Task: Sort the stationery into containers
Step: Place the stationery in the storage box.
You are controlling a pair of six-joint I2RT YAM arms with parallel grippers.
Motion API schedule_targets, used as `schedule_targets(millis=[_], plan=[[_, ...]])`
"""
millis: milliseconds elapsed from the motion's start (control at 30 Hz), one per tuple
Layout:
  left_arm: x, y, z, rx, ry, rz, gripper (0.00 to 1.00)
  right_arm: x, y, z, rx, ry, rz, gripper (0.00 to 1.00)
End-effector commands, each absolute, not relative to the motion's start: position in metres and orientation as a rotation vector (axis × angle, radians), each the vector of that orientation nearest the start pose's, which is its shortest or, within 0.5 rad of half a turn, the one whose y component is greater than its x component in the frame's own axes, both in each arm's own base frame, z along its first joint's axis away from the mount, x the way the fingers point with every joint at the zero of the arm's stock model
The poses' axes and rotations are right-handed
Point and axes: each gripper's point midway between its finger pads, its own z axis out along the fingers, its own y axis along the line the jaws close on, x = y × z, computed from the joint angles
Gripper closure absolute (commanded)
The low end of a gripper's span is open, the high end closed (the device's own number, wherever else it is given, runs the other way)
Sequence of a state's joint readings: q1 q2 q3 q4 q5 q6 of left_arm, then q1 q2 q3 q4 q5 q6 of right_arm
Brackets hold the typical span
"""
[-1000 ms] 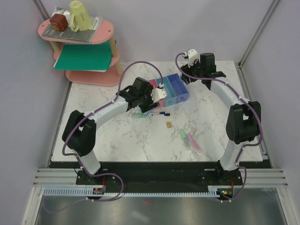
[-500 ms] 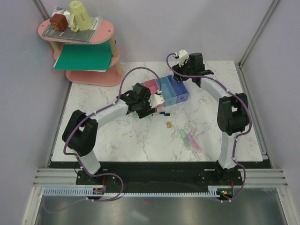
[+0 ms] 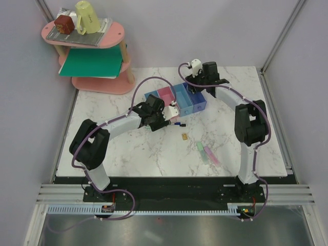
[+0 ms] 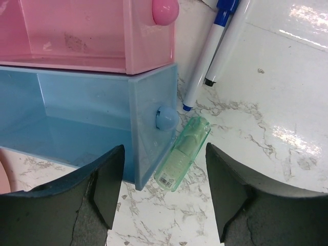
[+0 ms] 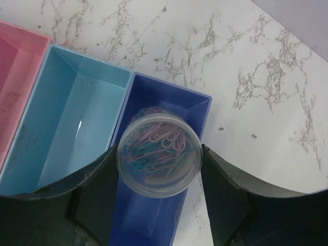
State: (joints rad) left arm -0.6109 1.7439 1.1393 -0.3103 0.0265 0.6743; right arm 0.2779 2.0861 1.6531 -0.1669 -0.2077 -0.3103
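Stationery differs per arm: a clear round tub of paper clips (image 5: 159, 156) is pinched between the right fingers (image 5: 159, 169) above the dark blue bin (image 5: 154, 205). Left fingers (image 4: 164, 189) spread wide, empty, around a green bar (image 4: 183, 154) on the surface beside the light blue bin (image 4: 82, 123).

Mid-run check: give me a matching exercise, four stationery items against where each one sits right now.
Items:
1. clear tub of paper clips
2. green bar
3. blue-capped marker
4. tan block

Places:
A. lying against the front corner of the light blue bin
B. alone on the marble, between the bins and the near bars
C. between the right gripper fingers, over the purple-blue bin
D. on the marble beside another white marker, past the pink bin

Pairs: 1-C, 2-A, 3-D, 4-B
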Motion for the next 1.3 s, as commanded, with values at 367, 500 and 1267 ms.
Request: schedule_targets(millis=[367,500,1267], plan=[[0.365,-0.225,0.062,1.473,1.984,0.015,0.29,0.579,0.188,0.117,-0.760,1.979,0.128,0.95],[0.364,-0.223,0.062,1.471,1.986,0.018,0.29,0.581,0.190,0.115,-0.767,1.976,0.123,0.69],[0.363,-0.221,0.063,1.456,1.989,0.018,0.29,0.563,0.175,0.170,-0.751,1.907,0.023,0.11]])
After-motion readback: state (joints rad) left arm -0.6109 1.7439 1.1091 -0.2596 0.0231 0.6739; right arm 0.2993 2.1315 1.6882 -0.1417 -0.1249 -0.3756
